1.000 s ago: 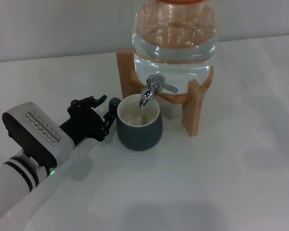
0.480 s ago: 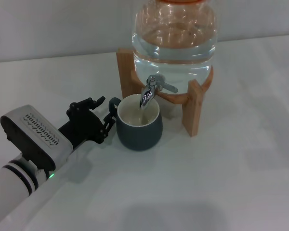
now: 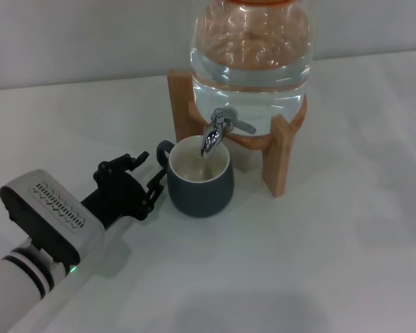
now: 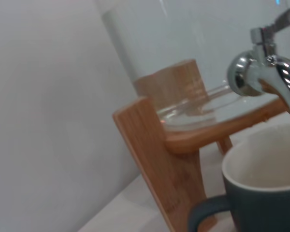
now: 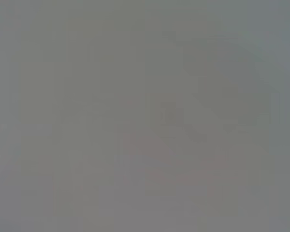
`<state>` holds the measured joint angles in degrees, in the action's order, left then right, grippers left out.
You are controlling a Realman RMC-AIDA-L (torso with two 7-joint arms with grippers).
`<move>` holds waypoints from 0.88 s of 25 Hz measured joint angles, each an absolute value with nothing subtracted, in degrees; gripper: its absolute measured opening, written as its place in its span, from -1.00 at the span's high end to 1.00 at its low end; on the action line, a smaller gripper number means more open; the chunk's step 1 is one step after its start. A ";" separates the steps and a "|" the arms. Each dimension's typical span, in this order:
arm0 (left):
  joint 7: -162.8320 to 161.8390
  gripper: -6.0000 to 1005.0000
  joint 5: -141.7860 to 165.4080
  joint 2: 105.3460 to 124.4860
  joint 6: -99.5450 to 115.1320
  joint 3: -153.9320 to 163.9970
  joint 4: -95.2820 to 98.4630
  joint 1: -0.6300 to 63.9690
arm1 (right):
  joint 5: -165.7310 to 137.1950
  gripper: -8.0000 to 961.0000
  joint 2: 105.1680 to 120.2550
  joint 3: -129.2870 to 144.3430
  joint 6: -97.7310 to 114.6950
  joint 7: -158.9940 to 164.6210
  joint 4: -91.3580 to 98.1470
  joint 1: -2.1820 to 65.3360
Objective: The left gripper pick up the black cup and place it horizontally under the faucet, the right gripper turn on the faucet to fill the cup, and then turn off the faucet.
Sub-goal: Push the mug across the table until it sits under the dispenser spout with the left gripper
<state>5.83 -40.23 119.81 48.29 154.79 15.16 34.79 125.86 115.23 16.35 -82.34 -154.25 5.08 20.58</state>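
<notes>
The black cup [image 3: 200,187] stands upright on the white table with its cream-lined mouth right under the faucet [image 3: 218,132], its loop handle turned toward my left arm. The chrome faucet's flat lever points to the right. My left gripper [image 3: 150,173] is open and empty, just left of the cup's handle and apart from it. In the left wrist view the cup [image 4: 266,193] and the faucet [image 4: 261,72] show close up. My right gripper is out of view, and the right wrist view shows only plain grey.
A large clear glass jar [image 3: 251,48] of water sits on a tan wooden stand [image 3: 281,149] behind the cup; the stand's leg also shows in the left wrist view [image 4: 154,145]. White table [image 3: 319,263] lies in front and to the right.
My left gripper has drawn back from the cup's handle, toward the lower left. The cup and faucet have not moved.
</notes>
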 joint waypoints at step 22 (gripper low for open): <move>13.62 0.24 -41.35 119.88 48.64 148.94 17.87 28.93 | 125.86 -0.78 115.22 17.68 -82.03 -154.86 5.00 20.71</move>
<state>13.62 -41.35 119.88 48.64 148.94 17.87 28.93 125.86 115.22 17.69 -82.03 -154.86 5.00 20.71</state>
